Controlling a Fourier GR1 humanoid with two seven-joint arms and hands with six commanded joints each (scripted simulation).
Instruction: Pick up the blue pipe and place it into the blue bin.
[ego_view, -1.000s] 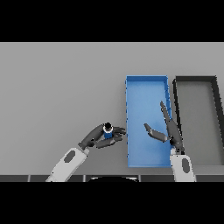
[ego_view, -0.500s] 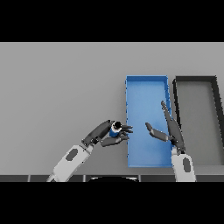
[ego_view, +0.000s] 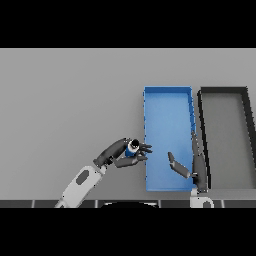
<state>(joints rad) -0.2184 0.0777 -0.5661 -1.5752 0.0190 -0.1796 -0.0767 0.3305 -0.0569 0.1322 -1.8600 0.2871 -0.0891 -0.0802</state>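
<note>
The blue pipe (ego_view: 132, 148) is a short blue cylinder with a dark opening, held in my left hand (ego_view: 120, 154), whose fingers and thumb curl around it. The hand hovers just left of the blue bin (ego_view: 168, 95), its fingertips almost at the bin's left wall. The bin is a long open rectangular tray at centre right. My right hand (ego_view: 192, 167) stands open over the bin's near right corner, fingers straight and thumb spread toward the left.
A dark grey bin (ego_view: 223, 91) of the same shape stands right beside the blue bin on its right. The grey table (ego_view: 65, 105) stretches wide to the left and back.
My left hand has carried the blue pipe rightward and a little further from me, closer to the blue bin's left wall. The right hand has drawn back toward me.
</note>
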